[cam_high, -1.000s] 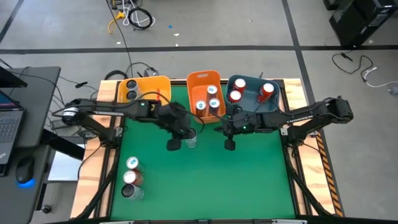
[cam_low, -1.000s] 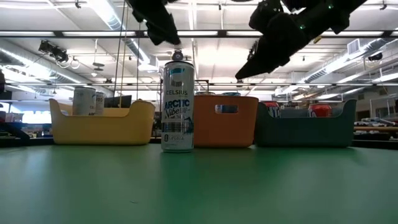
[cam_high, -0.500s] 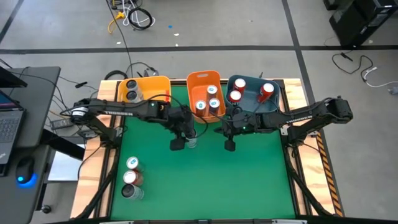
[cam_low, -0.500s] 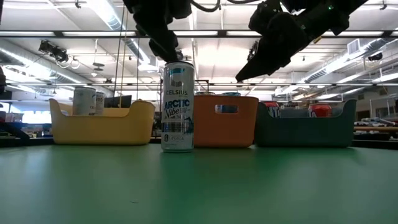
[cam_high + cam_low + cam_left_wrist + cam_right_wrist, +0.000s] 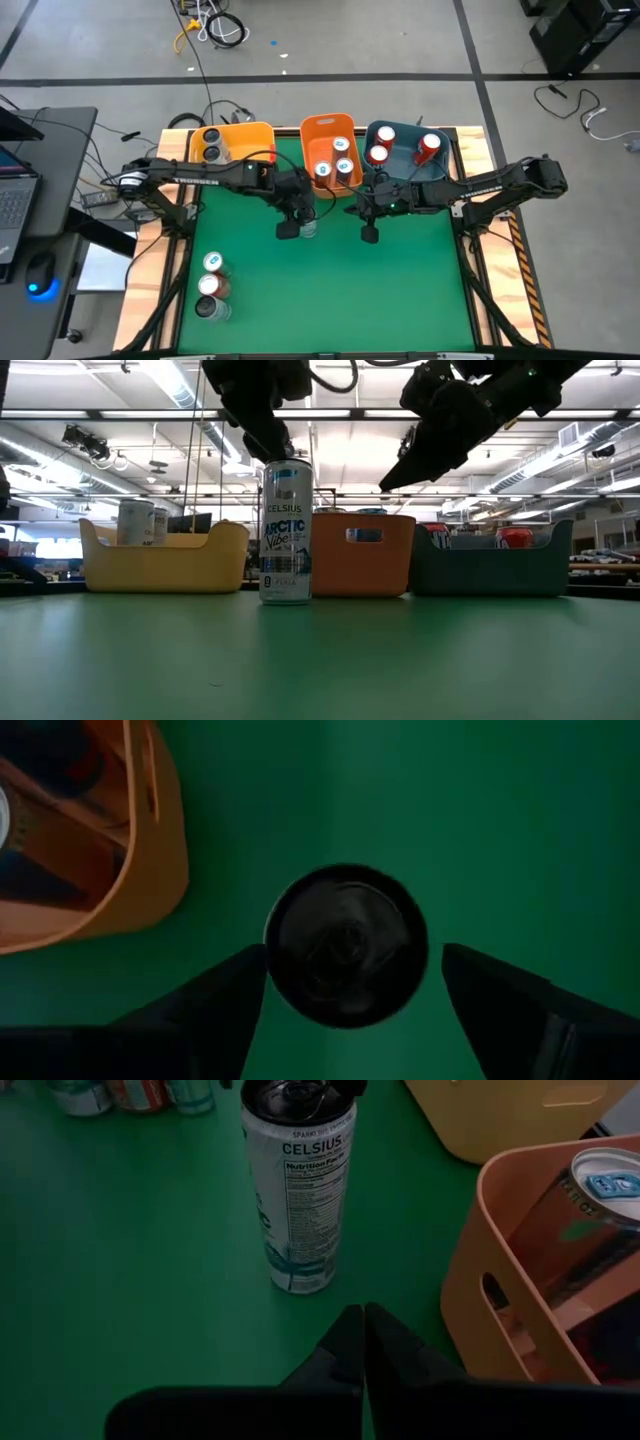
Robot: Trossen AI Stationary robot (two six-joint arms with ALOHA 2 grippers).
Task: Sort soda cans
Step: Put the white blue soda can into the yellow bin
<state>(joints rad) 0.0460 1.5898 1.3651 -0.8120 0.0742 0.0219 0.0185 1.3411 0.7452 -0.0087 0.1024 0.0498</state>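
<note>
A white soda can with blue marks (image 5: 285, 530) stands upright on its base on the green table (image 5: 330, 290), just in front of the orange bin (image 5: 328, 150). My left gripper (image 5: 350, 958) is open and hangs over the can's black top (image 5: 345, 945). One finger stands on each side of the rim, and I see no grip. In the low view my left gripper (image 5: 262, 435) sits at the can's upper edge. My right gripper (image 5: 369, 232) is shut and empty, hovering to the right of the can (image 5: 297, 1190).
Along the far edge stand a yellow bin (image 5: 232, 143) with black-topped white cans, the orange bin with white-topped brownish cans and a blue bin (image 5: 405, 148) with red cans. Three more cans (image 5: 211, 285) stand at the near left. Bare green table lies toward the near edge.
My left gripper has come down and a little toward the table's right, settling over the top of the white can. The can has stayed where it was.
</note>
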